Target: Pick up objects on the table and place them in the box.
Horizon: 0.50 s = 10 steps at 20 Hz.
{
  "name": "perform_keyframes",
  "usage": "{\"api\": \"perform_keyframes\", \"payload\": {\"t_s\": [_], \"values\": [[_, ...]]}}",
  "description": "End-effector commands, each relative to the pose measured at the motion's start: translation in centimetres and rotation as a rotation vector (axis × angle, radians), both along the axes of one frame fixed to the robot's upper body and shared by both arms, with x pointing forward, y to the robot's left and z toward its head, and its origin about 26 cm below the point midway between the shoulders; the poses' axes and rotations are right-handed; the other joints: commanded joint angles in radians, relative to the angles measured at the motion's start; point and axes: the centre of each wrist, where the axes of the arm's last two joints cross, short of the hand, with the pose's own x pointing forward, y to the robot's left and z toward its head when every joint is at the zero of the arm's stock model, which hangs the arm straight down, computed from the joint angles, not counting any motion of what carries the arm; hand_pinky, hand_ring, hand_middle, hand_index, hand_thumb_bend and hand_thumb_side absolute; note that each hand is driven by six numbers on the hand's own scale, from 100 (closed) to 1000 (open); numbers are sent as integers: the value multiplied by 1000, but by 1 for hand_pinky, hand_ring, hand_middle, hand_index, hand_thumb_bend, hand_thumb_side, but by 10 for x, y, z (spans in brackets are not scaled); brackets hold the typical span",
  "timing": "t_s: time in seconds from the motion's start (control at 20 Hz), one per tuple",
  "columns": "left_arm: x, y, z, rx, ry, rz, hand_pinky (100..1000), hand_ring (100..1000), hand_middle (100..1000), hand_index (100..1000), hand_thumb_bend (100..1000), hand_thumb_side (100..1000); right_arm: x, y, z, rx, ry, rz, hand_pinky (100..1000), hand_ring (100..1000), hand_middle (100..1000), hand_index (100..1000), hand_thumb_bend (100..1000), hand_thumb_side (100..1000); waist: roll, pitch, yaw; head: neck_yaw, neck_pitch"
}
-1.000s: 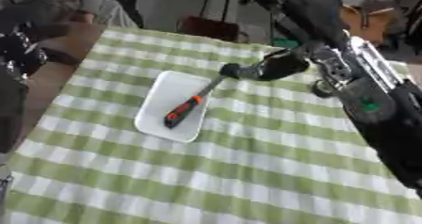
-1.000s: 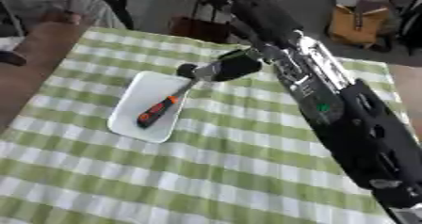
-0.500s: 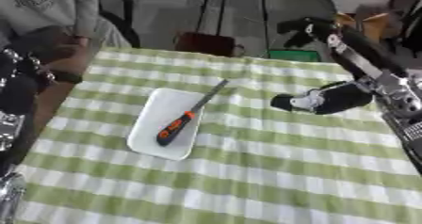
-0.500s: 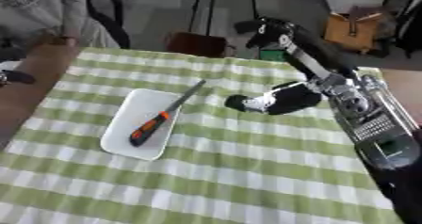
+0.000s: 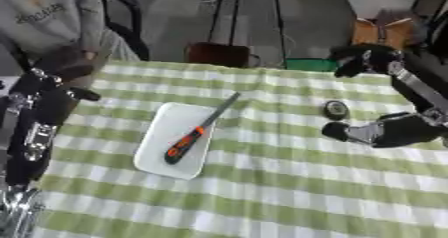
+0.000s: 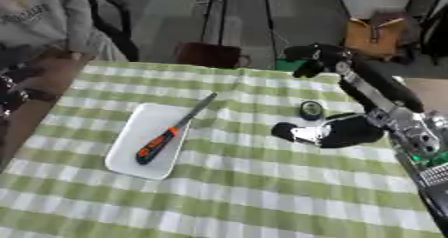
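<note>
Left eye view shows the screwdriver (image 5: 194, 137) lying in the white tray (image 5: 163, 152), its shaft over the far rim. Right of the tray, the right hand (image 5: 374, 132) hovers with fingers spread, empty, near a small round dark object (image 5: 335, 109).

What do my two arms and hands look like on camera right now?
Both are mostly black with silver parts. The right hand is black with a pale silver patch, on a bulky black forearm with a silver strip. The left arm is black with silver metal fittings; its hand is not clearly shown.
</note>
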Motion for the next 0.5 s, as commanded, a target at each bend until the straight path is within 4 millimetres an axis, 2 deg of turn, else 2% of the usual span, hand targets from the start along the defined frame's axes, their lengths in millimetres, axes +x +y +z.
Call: {"api": "perform_keyframes", "payload": {"t_s": [0.05,0.5], "values": [[0,6,5,16,-20,21,616,819,885,842,638,768,-5,-3,11,1,-30,-5,718,715,798,911,685,466,0,-11,-3,11,-14],[0,5,4,23,-18,17,614,812,881,841,632,771,-9,-8,6,9,-16,-27,718,711,796,909,681,467,-8,-8,4,22,-18]]}}
